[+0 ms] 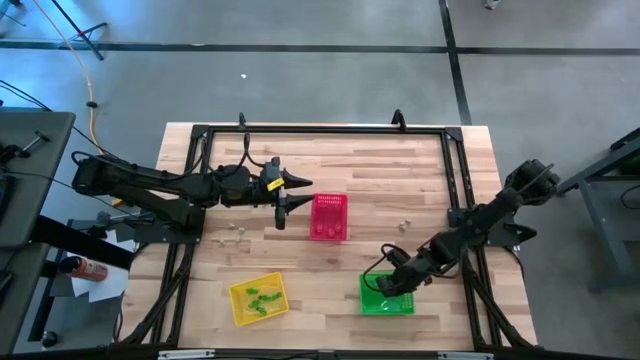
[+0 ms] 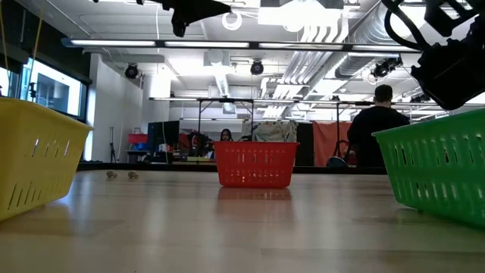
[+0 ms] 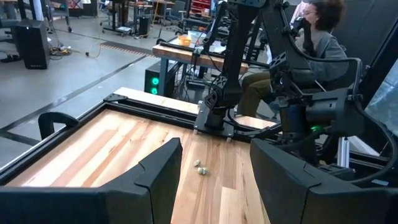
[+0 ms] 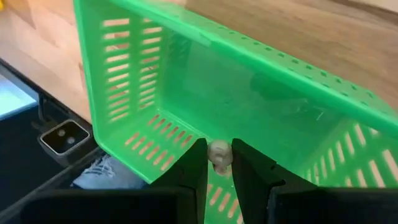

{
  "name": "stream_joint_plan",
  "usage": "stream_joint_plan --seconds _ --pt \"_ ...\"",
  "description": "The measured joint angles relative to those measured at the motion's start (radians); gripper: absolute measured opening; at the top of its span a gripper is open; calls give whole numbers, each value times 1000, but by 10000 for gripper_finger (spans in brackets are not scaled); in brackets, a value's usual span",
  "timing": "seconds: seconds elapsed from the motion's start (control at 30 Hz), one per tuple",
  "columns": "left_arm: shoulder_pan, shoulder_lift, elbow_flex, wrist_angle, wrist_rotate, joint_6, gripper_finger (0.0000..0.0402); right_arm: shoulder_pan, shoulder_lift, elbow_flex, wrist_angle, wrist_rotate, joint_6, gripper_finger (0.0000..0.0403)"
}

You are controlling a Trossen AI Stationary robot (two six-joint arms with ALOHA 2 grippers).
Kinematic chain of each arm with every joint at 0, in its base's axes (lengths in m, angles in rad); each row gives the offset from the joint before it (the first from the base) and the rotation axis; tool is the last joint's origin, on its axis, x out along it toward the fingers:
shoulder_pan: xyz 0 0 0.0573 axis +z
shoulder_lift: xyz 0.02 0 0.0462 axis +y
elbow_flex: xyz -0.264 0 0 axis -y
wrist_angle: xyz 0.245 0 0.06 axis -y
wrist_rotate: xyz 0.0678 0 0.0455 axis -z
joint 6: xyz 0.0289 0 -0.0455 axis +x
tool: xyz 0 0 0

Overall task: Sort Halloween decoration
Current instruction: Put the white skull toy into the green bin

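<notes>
My right gripper (image 4: 218, 165) is inside the top of the green basket (image 4: 186, 81), at the table's near right (image 1: 386, 294), and is opening to let go of one pale whitish Halloween decoration (image 4: 218, 152). My left gripper (image 1: 292, 195) is open and held level above the table, just left of the red basket (image 1: 329, 217). Between its fingers (image 3: 155, 180) nothing is held. Two pale decorations (image 3: 201, 167) lie on the wood at the right (image 1: 403, 227), and others lie at the left (image 1: 236, 230). Green decorations (image 1: 262, 298) lie in the yellow basket (image 1: 258, 298). My right gripper is letting go of the small pale decoration (image 4: 218, 149) between its two fingertips (image 4: 198, 163). The fingers slant down into the green basket from above. The decoration sits at their free ends over the basket's slotted floor (image 4: 168, 127); whether it touches the floor I cannot tell.
A black frame (image 1: 455, 170) runs round the wooden table top. The red basket (image 2: 256, 163) stands mid-table, with the yellow (image 2: 34, 155) and green (image 2: 439, 171) baskets along the near edge. People sit in the room beyond the table (image 2: 379, 121).
</notes>
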Motion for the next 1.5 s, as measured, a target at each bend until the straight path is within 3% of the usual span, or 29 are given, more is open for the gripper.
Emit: stream_joint_plan --seconds 0.3,0.5,0.6,0.7,0.8,0.9,1.0,1.1,1.33,1.4,1.5 --pt "0 0 0 0 0 -20 182 0 -8 1 7 -5 -67 138" --pt "0 0 0 0 0 -19 182 0 -89 1 8 34 -127 168" --pt "0 0 0 0 0 -19 182 0 -186 1 20 161 -184 169" --pt "0 0 0 0 0 -19 182 -5 -294 1 59 386 -308 170" --pt "0 0 0 0 0 -20 182 -25 -385 1 145 601 -545 170" --pt "0 0 0 1 0 -20 182 -60 -436 1 280 726 -856 170" --pt "0 0 0 1 0 -29 182 -118 -445 2 419 719 -1165 170" --pt "0 0 0 1 0 -45 182 -192 -434 2 495 663 -1351 170" --pt "0 0 0 -2 -1 -84 182 -307 -429 2 502 596 -1401 170" --pt "7 1 31 -96 -43 -175 181 -324 -430 2 501 567 -1405 170" --pt "64 2 149 -466 -97 -268 175 -346 -430 2 500 531 -1406 170"
